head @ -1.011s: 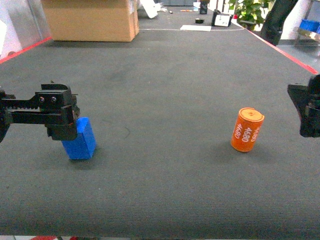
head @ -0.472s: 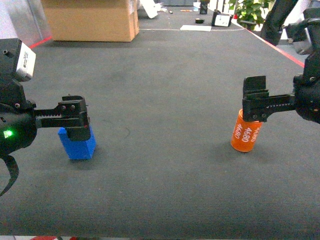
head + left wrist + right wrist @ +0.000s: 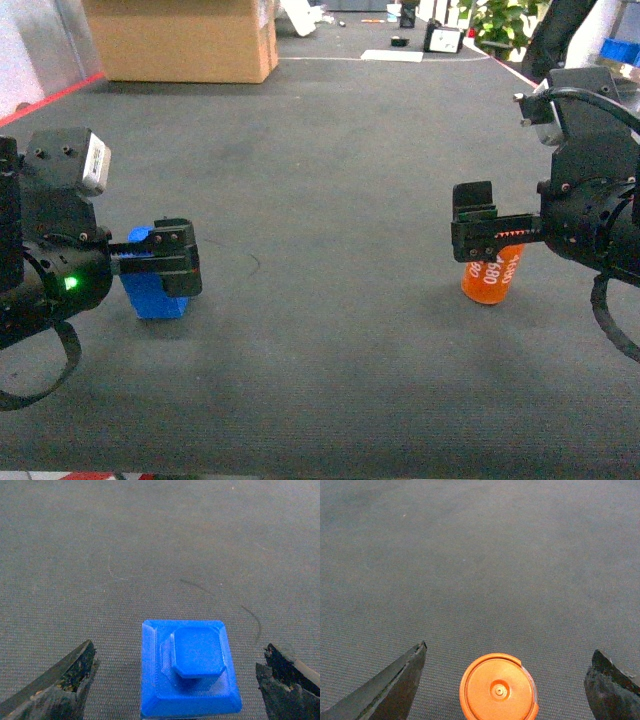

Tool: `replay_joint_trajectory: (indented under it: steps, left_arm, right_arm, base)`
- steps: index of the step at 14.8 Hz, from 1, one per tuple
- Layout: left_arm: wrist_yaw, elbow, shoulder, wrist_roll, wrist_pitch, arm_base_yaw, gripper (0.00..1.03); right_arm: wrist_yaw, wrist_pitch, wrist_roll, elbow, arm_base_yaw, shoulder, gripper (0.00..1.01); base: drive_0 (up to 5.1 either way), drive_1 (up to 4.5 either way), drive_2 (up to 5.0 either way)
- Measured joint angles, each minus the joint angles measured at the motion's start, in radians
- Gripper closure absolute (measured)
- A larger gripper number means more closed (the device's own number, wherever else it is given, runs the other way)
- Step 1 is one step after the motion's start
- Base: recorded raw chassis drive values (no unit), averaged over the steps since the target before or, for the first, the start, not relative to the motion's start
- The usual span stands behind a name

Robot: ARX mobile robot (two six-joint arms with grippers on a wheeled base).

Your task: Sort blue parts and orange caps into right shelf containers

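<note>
A blue part (image 3: 152, 297), a block with a raised octagonal knob on top (image 3: 189, 675), stands on the dark mat at the left. My left gripper (image 3: 176, 264) is open and straddles it from above, with a fingertip well clear on each side (image 3: 180, 652). At the right stands an orange cap (image 3: 489, 281), a short cylinder with white print, seen end-on (image 3: 499, 689). My right gripper (image 3: 474, 224) hovers over it, open, with the jaws wide on either side (image 3: 510, 651) and touching nothing. I cannot make out the containers.
A cardboard box (image 3: 180, 40) sits at the back left of the mat. Red tape (image 3: 60, 95) marks the mat's left and right borders. Small dark items and a plant (image 3: 500, 20) lie beyond the far edge. Dark mat stretches between the two arms.
Both arms have swung inward and lowered. The left gripper moved from beside the blue part to straddling it. The right gripper came from the right edge to over the orange cap.
</note>
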Motion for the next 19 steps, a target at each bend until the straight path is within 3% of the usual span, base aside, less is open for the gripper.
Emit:
replay_joint_trajectory:
  steps: [11,12,13,15,17,19]
  left_arm:
    - [-0.009,0.041,0.072,-0.017,-0.009,-0.010,0.05]
    - [-0.015,0.041,0.074,-0.017,-0.009,-0.010,0.05]
    - [-0.020,0.041,0.074,-0.011,-0.008,-0.013,0.11]
    - [-0.021,0.041,0.074,-0.006,-0.009,-0.016,0.33]
    - [-0.027,0.037,0.072,-0.006,0.000,-0.018,0.53]
    - [-0.056,-0.010,0.028,-0.007,0.047,-0.025,0.58]
  right_arm:
    - [0.018,-0.037,0.011,0.059,0.014,0.135,0.03]
    - [0.032,-0.037,0.002,0.060,0.021,0.137,0.16]
    - [0.032,-0.040,0.000,0.060,0.021,0.138,0.29]
    - [0.032,-0.042,-0.001,0.060,0.021,0.140,0.52]
    - [0.025,-0.043,-0.001,0.055,0.021,0.140,0.56]
    - [0.027,0.019,0.010,-0.002,0.021,0.105,0.56]
  base:
    - [0.0,0.00,0.0]
    - [0.0,0.00,0.0]
    - [0.0,0.00,0.0]
    - [0.0,0.00,0.0]
    - [0.0,0.00,0.0]
    - [0.0,0.00,0.0]
